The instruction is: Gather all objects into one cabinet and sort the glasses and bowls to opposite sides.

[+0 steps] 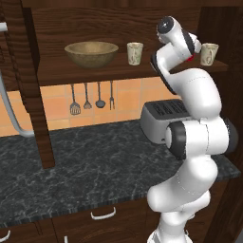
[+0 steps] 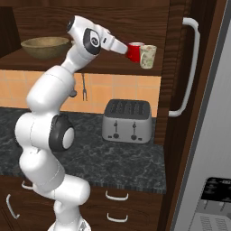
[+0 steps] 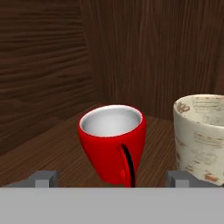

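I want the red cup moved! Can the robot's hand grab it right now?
Probably yes: the gripper is open with its fingertips either side of the red cup, nothing between them. The cream cup stands close beside.

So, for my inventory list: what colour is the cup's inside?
White-grey inside the red cup; hand view shows it best.

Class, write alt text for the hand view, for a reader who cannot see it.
A glossy red cup with a pale inside stands on the dark wooden cabinet shelf, framed between the open gripper and its two grey fingertips. A cream speckled cup stands close beside it on the right.
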Robot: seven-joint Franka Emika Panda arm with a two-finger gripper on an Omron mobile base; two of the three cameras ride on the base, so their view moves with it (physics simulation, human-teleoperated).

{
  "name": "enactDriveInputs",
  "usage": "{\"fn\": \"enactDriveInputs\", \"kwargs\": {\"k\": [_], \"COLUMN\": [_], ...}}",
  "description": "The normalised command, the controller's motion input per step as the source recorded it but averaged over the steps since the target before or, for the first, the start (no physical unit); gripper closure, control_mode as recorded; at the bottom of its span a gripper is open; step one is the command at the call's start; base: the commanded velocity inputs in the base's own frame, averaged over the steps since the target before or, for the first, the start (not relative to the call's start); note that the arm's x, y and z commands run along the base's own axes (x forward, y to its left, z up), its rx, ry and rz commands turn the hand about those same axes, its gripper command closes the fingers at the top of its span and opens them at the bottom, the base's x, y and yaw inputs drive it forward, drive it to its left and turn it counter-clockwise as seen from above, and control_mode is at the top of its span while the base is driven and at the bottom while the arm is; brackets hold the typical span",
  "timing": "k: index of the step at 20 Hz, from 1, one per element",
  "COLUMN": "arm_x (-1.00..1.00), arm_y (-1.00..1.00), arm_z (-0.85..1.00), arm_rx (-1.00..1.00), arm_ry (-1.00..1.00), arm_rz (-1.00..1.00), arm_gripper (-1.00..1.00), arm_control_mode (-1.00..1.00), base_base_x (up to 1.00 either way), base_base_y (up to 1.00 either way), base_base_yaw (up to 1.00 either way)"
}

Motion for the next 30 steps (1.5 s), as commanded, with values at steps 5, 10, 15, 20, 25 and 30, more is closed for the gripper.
{"fn": "enactDriveInputs", "kwargs": {"k": [5,10,15,20,25,30], "arm_x": [-0.15,-0.28,-0.32,-0.27,-0.1,-0.11], "arm_y": [0.45,0.62,0.57,0.38,0.29,0.58], "arm_z": [0.06,0.0,0.0,0.01,0.0,0.01], "arm_rx": [0.0,0.0,0.0,0.0,0.0,0.0], "arm_ry": [0.05,0.06,0.06,0.1,0.07,0.0], "arm_rz": [0.21,0.24,0.23,0.23,0.19,0.03], "arm_gripper": [-1.0,-1.0,-1.0,-1.0,-1.0,-1.0], "arm_control_mode": [-1.0,-1.0,-1.0,-1.0,-1.0,-1.0], "base_base_x": [0.0,0.0,0.0,0.0,0.0,0.0], "base_base_y": [0.0,0.0,0.0,0.0,0.0,0.0], "base_base_yaw": [0.0,0.0,0.0,0.0,0.0,0.0]}}
